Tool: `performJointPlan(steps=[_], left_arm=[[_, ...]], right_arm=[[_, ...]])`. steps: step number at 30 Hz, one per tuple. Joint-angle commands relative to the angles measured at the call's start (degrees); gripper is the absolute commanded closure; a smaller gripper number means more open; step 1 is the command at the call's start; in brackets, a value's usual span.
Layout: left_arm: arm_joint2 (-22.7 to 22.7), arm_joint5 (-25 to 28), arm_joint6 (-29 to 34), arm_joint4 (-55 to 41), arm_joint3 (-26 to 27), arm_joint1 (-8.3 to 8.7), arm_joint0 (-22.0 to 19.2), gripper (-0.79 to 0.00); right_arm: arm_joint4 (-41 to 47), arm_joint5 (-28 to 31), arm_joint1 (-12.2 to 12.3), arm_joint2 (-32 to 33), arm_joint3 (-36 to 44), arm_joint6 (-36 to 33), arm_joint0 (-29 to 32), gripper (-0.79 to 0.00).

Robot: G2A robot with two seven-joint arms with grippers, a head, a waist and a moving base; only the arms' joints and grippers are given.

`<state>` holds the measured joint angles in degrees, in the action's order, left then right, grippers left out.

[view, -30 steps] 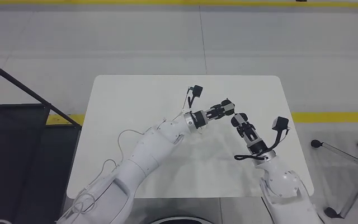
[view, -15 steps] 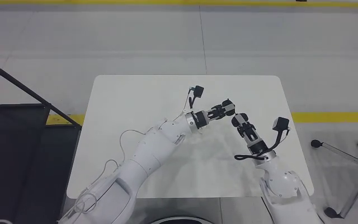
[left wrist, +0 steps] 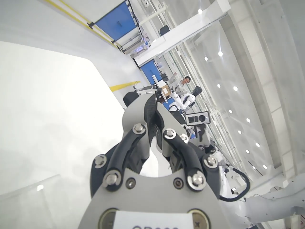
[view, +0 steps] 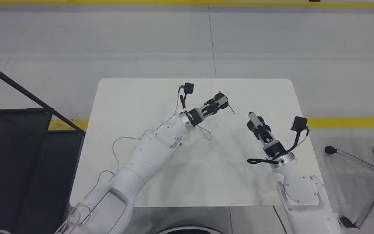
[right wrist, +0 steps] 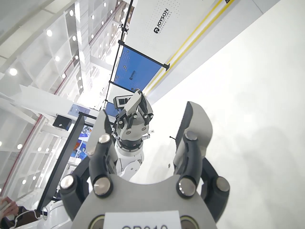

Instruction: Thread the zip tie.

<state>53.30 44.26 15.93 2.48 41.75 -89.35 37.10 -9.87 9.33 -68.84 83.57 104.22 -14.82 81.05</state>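
The left gripper's [left wrist: 155, 106] grey metal fingers [left wrist: 164, 120] are pressed together along their dark ribbed pads, with no gap at the tips. From the top view they pinch one end of a thin black zip tie [view: 230, 108]. It sticks out past the fingertips as a short straight strip above the white rectangular table [view: 146, 117]. The tie is too fine to tell its head from its tail, or whether any loop is formed.

The right gripper's [right wrist: 146, 109] fingers [right wrist: 195, 120] are spread wide with nothing between them, and they face the left gripper across a small gap.

The next move seems to turn on that gap. The tie's long axis runs from the left fingertips slantwise toward the robot and toward the right arm's side, so its free end points roughly at the open right fingers. The two are near each other but apart. The right gripper is the nearer free one, and it would likely have to close on that free end in line with the strip.

By count there is one zip tie in the left gripper, other thin strips lying below it, and two grippers, one clamped and one spread, on a single table.
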Motion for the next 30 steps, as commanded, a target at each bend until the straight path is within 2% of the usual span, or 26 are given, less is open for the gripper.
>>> performJointPlan(steps=[1,3,6,15,17,25,30], left_arm=[[3.2,-1.9,-1.8,3.0,5.2,1.72,3.8,0.0],[6.7,-4.4,-3.4,6.3,11.7,3.38,8.3,0.0],[11.9,-8.4,-4.3,10.8,24.4,5.6,17.0,0.0],[11.9,-8.4,-4.3,10.8,24.4,5.6,17.0,0.0],[11.9,-9.0,-4.4,10.9,24.6,5.61,17.2,0.0],[14.8,-17.1,-8.9,12.9,29.2,6.13,20.3,0.0],[18.6,-22.6,-11.6,16.9,35.8,7.1,25.6,0.0]], right_arm=[[-3.3,-0.9,0.0,-0.3,0.5,0.6,-0.5,-0.785],[-3.9,-1.2,0.0,-0.2,0.5,1.0,-0.6,-0.785],[-3.9,-1.2,0.0,-0.2,0.5,1.0,-0.6,-0.785],[-3.9,-1.2,0.0,-0.2,0.5,1.0,-0.6,-0.785],[-6.3,-0.6,0.1,-0.9,1.3,0.2,-0.9,-0.785],[-17.5,-3.9,0.0,-5.9,3.7,-3.2,-5.4,-0.785],[-25.0,-5.7,-0.2,-10.5,2.3,-7.8,-10.5,-0.785]])
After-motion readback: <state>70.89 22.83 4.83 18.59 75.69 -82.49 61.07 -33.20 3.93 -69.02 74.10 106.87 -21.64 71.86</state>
